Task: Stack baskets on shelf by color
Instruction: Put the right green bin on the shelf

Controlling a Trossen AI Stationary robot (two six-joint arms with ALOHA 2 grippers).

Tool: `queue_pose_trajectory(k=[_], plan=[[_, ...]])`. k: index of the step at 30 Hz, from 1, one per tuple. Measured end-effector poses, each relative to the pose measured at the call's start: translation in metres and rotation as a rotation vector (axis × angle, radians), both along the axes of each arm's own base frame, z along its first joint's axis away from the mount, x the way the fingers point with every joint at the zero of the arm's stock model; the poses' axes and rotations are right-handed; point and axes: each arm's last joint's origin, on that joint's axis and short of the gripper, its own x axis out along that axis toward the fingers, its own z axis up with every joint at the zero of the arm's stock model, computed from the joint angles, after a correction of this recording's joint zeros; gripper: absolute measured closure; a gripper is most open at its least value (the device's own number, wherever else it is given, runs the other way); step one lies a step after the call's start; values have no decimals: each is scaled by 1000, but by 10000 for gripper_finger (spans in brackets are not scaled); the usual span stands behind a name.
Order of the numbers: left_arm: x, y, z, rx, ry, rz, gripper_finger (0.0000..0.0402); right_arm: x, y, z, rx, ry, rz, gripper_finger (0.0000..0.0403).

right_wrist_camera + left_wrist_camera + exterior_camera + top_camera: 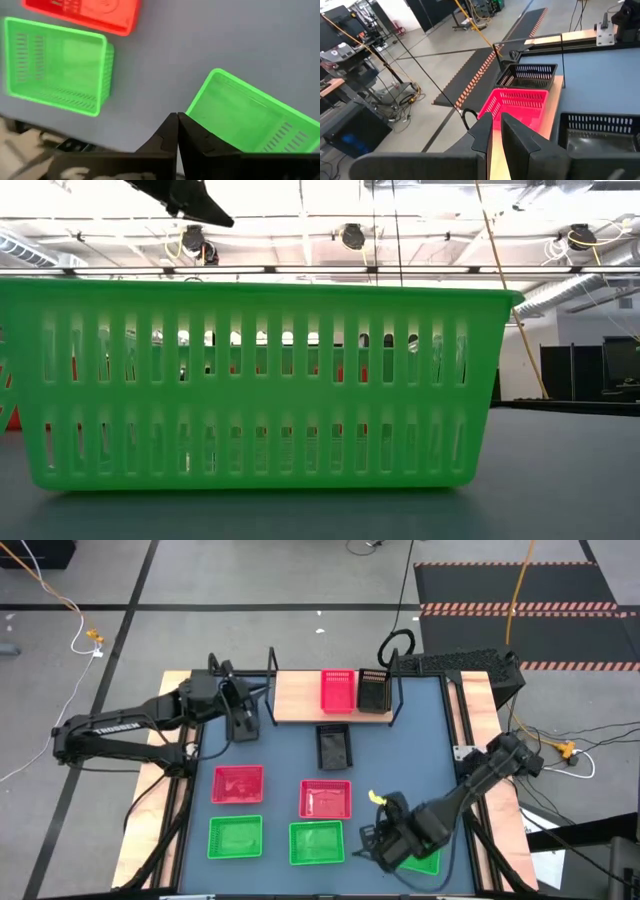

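The right tool (177, 131), fully closed and holding nothing, hangs just beside the nearest green basket (250, 120), far from the shelf (300, 698).

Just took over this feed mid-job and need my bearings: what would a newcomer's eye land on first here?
First, the bright green plastic mesh baskets along the table's near edge, with the right pincer shut just above the rightmost one. Next, the tan wooden shelf at the far edge, holding one pinkish red mesh basket and one black mesh basket side by side, the left pincer waiting by its left end.
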Motion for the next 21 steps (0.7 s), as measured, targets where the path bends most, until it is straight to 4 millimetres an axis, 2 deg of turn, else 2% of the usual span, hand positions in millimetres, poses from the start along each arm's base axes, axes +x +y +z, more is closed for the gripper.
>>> queue_pose_trajectory(k=[3,6,11,16,21], plan=[[-1,0,-1,-4,17,0,360,-3,17,-26,-29,48,21,403],[1,0,-3,-9,20,1,360,-6,30,-50,-55,7,-17,403],[3,1,-4,-21,18,4,360,-14,31,-70,-52,35,-59,394],[4,1,-4,-22,20,4,360,-18,28,-77,-70,52,-64,346],[3,1,-4,-18,26,2,360,-16,25,-94,-50,33,-80,284]])
